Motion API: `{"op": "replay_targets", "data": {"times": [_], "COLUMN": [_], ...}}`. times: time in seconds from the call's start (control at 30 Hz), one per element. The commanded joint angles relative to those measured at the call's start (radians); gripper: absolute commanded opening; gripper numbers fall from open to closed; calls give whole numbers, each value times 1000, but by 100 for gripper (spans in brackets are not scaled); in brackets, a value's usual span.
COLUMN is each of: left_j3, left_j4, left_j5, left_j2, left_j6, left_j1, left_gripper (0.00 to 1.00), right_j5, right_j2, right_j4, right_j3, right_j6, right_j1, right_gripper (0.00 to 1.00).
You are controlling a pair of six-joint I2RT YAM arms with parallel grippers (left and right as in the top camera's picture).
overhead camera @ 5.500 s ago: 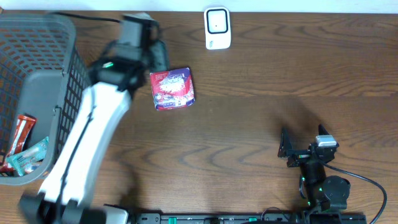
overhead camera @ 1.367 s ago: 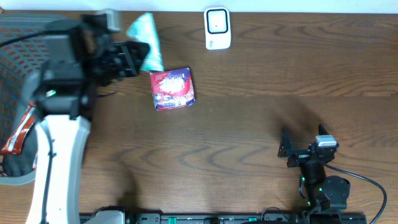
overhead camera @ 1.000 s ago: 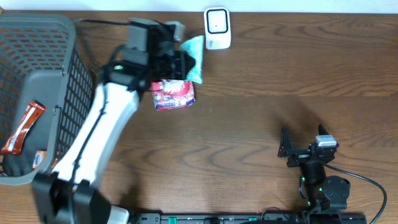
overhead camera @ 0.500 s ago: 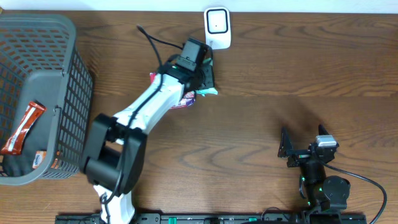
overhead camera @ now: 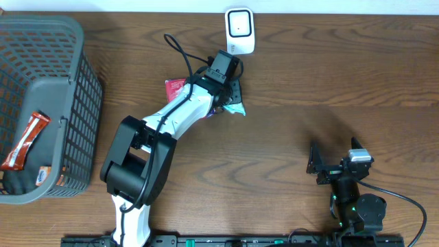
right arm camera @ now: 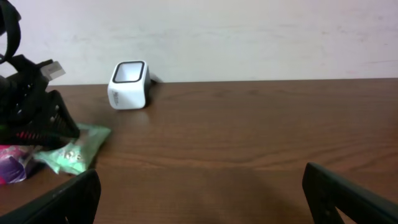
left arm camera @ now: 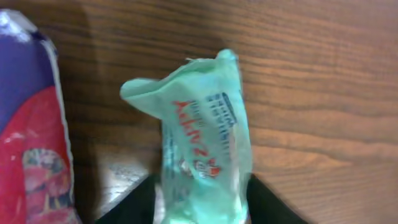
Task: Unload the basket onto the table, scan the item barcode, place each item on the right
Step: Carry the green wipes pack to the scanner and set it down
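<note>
A light green snack packet (left arm camera: 205,137) with red print lies on the wooden table, just below the white barcode scanner (overhead camera: 240,31). The same green packet (overhead camera: 236,108) pokes out from under my left gripper (overhead camera: 231,92). In the left wrist view my left gripper (left arm camera: 202,214) has its dark fingers (left arm camera: 127,208) parted on either side of the packet's near end. My right gripper (right arm camera: 202,199) stands wide open with nothing between its fingers, raised over the table at the front right (overhead camera: 315,165). From there the scanner (right arm camera: 129,84) and the green packet (right arm camera: 74,149) show far to the left.
A red and purple packet (overhead camera: 173,86) lies left of the green one, partly under my left arm, and shows again as the red and purple packet (left arm camera: 31,155). A grey mesh basket (overhead camera: 75,41) at the far left holds an orange-red bar (overhead camera: 24,140) and other packets.
My left arm swung right from the basket side, carrying the green packet past the red one to just below the scanner. Its jaws were shut on the packet and have now parted.
</note>
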Motion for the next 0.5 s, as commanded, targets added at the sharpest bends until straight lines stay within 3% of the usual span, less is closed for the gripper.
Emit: {"op": "replay_targets", "data": {"times": [0.0, 0.27, 0.47], "left_j3": [4, 4, 4], "left_j4": [-2, -6, -64], "left_j5": [-2, -15, -106], "left_j2": [-24, -293, -532], "left_j6": [30, 203, 286], "left_j1": [4, 32, 95], "left_gripper": [55, 73, 74], "right_j5": [-6, -6, -6], "right_j2": [-5, -5, -5], "right_j4": [-4, -4, -4], "right_j3": [-1, -1, -1], "right_j6": [6, 6, 6], "right_j1": [8, 8, 8], "right_gripper": [99, 99, 99]}}
